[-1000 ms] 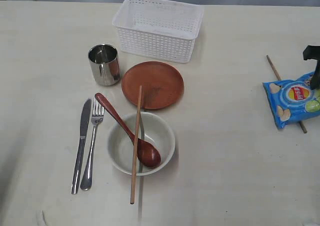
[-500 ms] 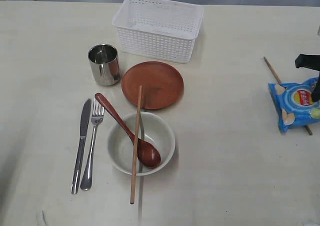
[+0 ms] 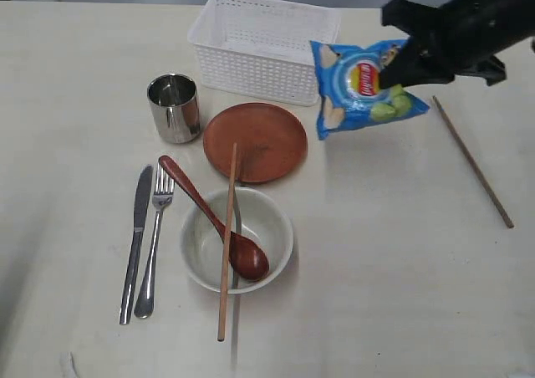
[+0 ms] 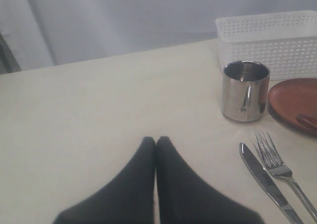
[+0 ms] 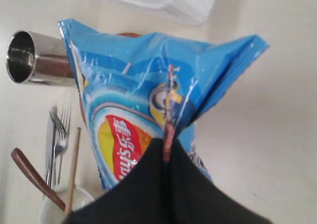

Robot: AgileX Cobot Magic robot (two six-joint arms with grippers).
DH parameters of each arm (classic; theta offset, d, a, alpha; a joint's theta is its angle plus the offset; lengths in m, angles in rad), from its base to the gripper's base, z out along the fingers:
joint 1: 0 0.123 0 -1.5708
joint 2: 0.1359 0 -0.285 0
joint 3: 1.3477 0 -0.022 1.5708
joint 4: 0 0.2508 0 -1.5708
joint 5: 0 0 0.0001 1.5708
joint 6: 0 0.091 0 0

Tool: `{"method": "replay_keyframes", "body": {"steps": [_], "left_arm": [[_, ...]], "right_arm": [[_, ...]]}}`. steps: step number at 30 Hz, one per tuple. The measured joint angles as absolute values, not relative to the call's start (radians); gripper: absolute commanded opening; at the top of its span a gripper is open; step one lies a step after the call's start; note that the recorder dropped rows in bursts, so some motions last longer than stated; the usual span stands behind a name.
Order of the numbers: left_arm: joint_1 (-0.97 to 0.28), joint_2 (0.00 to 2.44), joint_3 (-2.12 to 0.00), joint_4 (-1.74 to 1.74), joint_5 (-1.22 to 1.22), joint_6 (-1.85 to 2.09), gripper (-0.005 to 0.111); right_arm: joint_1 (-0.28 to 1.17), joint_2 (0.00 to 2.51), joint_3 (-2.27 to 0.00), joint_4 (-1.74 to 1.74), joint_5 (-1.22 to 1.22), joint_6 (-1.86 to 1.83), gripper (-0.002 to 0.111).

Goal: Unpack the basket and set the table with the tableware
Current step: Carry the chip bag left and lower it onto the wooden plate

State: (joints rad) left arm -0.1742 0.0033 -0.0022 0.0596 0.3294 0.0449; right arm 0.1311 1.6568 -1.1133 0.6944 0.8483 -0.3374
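Contents, by count: basket (image 3: 259, 73), one; cup (image 3: 174, 108), one; plate (image 3: 272, 135), one; bowl (image 3: 201, 246), one; spoon (image 3: 196, 196), one; knife (image 3: 138, 236), one; fork (image 3: 153, 252), one; chopsticks (image 3: 226, 261), two; crisp packet (image 3: 364, 89), one. Tableware pieces number eight; all items, ten.

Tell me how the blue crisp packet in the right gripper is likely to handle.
The crisp packet is probably light and floppy: it dangles creased from the right gripper, pinched at one seam. Its glossy film looks slippery, so that narrow pinch might slide. Puffed with air, it would likely sway and crush easily.
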Motion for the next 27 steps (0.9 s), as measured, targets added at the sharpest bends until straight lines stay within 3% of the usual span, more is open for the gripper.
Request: {"method": "replay_keyframes", "body": {"steps": [10,27], "left_arm": [[-0.174,0.003,-0.002,0.060,0.329,0.045,0.000],[-0.174,0.003,-0.002,0.060,0.329,0.045,0.000]], "right_arm": [[0.432,1.700,-1.113,0.703,0.496,-0.230,-0.001],[0.491,1.812,-1.113,0.684,0.313,-0.224,-0.001]]}}
